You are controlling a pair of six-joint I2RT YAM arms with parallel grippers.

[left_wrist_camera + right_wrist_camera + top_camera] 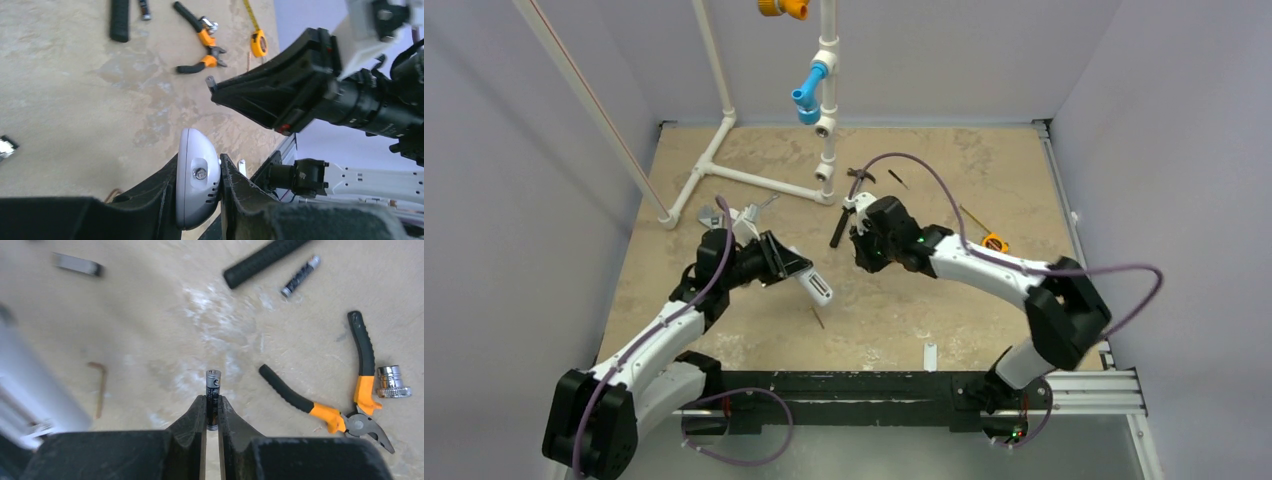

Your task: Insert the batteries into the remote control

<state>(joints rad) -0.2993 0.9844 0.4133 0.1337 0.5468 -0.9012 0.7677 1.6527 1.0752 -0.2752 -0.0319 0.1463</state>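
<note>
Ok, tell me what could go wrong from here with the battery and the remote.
1. The right hand pinches the battery with its fingertips only, part sticking out; pushed against a contact, it could pivot or slip out.
2. The left hand holds the remote control in the air, protruding past its fingers; pressing on it may lever it loose.
3. The second battery lies loose by a black handle; a knock could roll it away.
</note>
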